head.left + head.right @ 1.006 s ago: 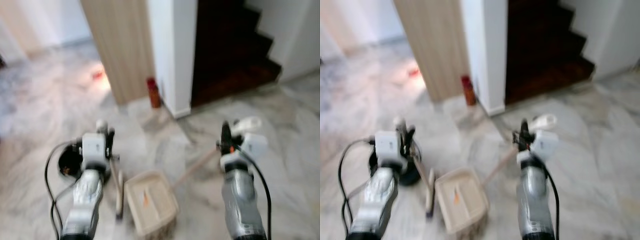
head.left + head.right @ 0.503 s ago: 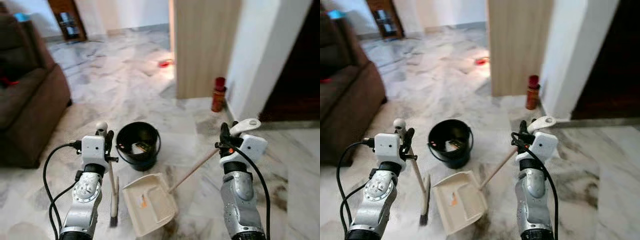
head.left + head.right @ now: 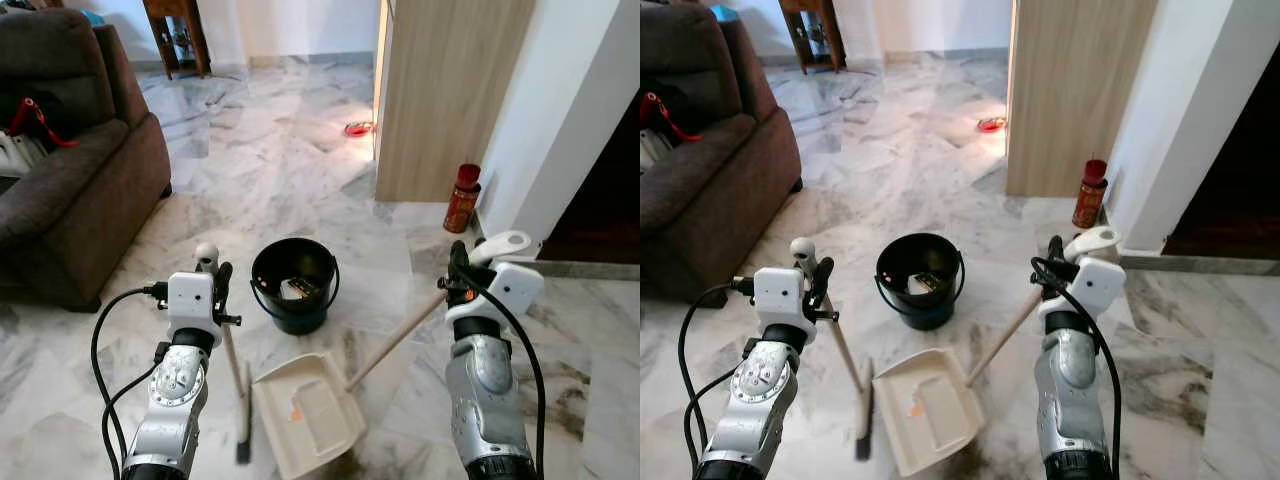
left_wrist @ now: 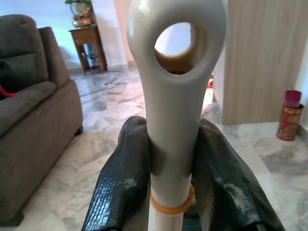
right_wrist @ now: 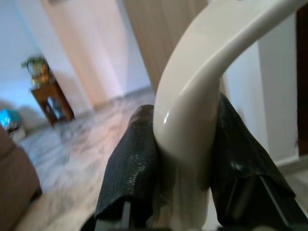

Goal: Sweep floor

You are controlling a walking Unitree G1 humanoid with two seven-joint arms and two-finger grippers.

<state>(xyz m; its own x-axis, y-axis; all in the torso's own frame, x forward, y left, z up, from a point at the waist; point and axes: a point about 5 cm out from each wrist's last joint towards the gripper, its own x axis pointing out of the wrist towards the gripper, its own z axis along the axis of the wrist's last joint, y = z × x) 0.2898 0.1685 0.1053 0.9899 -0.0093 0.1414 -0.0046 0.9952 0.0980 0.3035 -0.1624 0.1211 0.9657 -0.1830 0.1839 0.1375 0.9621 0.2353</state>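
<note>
Left eye view: my left gripper (image 3: 212, 275) was clamped on the top of the broom (image 3: 243, 425), whose head rested on the marble floor (image 3: 250, 150) just left of the dustpan (image 3: 305, 415). My right gripper (image 3: 458, 262) was clamped on the dustpan's long handle (image 3: 395, 340), which ran down and left to the pan held up off the floor between my arms. A black bucket (image 3: 294, 285) stood just beyond the pan, with scraps inside. An orange bit lay in the pan. I judged the sweeping stage to be near its end, with the load gathered and the bucket in reach. The next move called for lifting the pan level and tipping it over the bucket's rim.

Right eye view: a sofa (image 3: 700, 170) closed off the far left. A wood panel (image 3: 1070, 90) and white wall stood far right, with a red can (image 3: 1089, 193) at the wall's foot. Open floor ran far between sofa and panel; a small red item (image 3: 990, 125) lay there. A dark opening lay at the far right edge. Room to swing the handle was good to the left, tighter toward the wall.

Left wrist view: both fingers (image 4: 125, 178) pressed the broom's pale shaft just below its hanging eye, above an orange band (image 4: 171, 208).

Right wrist view: the fingers (image 5: 132, 173) gripped the curved cream top of the dustpan handle firmly on both sides.
</note>
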